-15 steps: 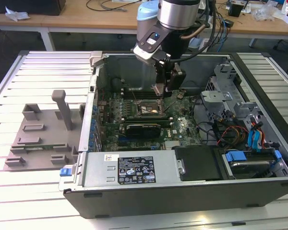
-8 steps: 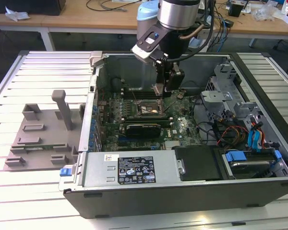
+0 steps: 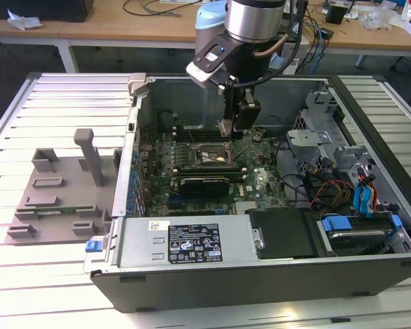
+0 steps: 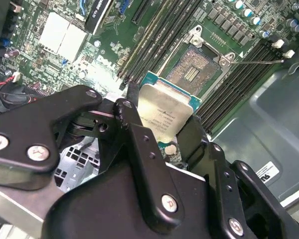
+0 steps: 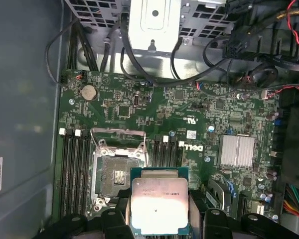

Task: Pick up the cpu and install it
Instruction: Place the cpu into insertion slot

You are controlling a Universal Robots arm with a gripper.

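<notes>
The cpu (image 4: 164, 112) (image 5: 159, 201) is a flat square chip with a silver-grey metal top on a green edge. My gripper (image 4: 162, 113) (image 5: 159, 211) is shut on it, with black fingers (image 4: 131, 97) against two opposite edges. The chip hangs above the motherboard, beside the open socket (image 5: 117, 172) (image 4: 192, 69), whose metal frame (image 5: 118, 135) is lifted. In the exterior view my gripper (image 3: 236, 129) reaches down into the open computer case, just above the socket (image 3: 212, 156).
Memory slots (image 5: 72, 172) flank the socket. A long black card (image 3: 205, 184) lies in front of it. The power supply (image 3: 185, 240), drive cage (image 3: 342, 157) and cables (image 3: 329, 188) crowd the case. A grey plastic tray (image 3: 61, 199) sits at the exterior view's left.
</notes>
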